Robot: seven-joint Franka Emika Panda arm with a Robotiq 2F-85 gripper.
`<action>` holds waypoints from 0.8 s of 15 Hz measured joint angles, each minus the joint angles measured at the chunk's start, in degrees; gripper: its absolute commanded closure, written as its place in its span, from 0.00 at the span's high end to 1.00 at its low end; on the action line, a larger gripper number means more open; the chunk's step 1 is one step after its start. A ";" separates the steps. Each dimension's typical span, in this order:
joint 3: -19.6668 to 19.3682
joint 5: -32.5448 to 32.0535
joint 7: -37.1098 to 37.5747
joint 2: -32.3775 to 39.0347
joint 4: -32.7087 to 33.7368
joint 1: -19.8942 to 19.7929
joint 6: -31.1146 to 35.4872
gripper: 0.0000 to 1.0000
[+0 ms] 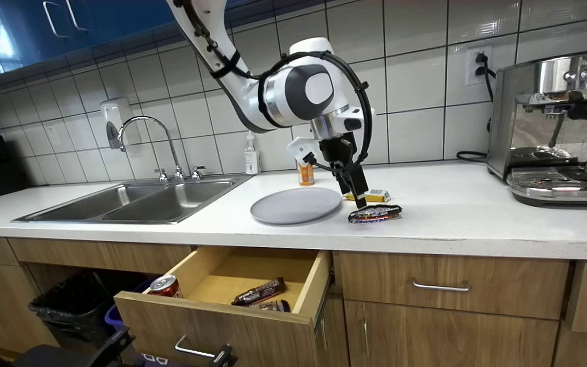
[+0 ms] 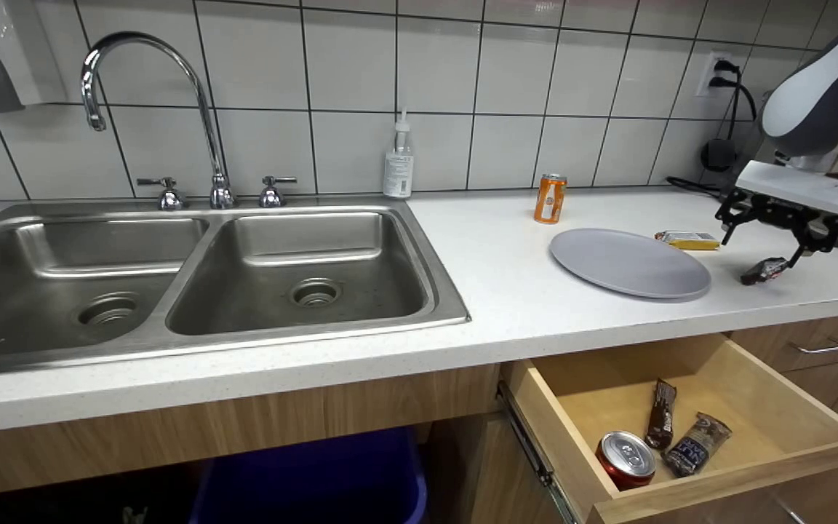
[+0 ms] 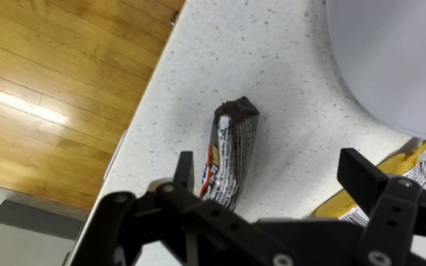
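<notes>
Tool (image 3: 267, 166) wide, nothing gripped; dark-wrapped snack bar (image 3: 234, 155) lies on the surface (image 3: 198, 74), between the jaws in wrist view, off-centre. Judged: centring over the bar, then squeezing across its narrow width, should give an even hold. Pulled-out drawer (image 2: 768, 397) holds a red drinks can (image 2: 626, 460) and two wrapped bars (image 2: 697, 444).

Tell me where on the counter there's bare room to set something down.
Free: between the sink and the gray plate, and between the dark-wrapped bar and the coffee machine. Crowded: around the open gripper, where that bar, the yellow packet and the plate's edge lie close together.
</notes>
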 measured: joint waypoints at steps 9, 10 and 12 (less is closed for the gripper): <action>0.00 2.07 0.00 6.43 7.89 -1.86 -4.59 1.00; 0.00 2.16 0.00 7.01 8.54 -2.09 -5.02 1.00; 0.00 2.42 0.00 8.05 9.71 -2.46 -5.90 1.00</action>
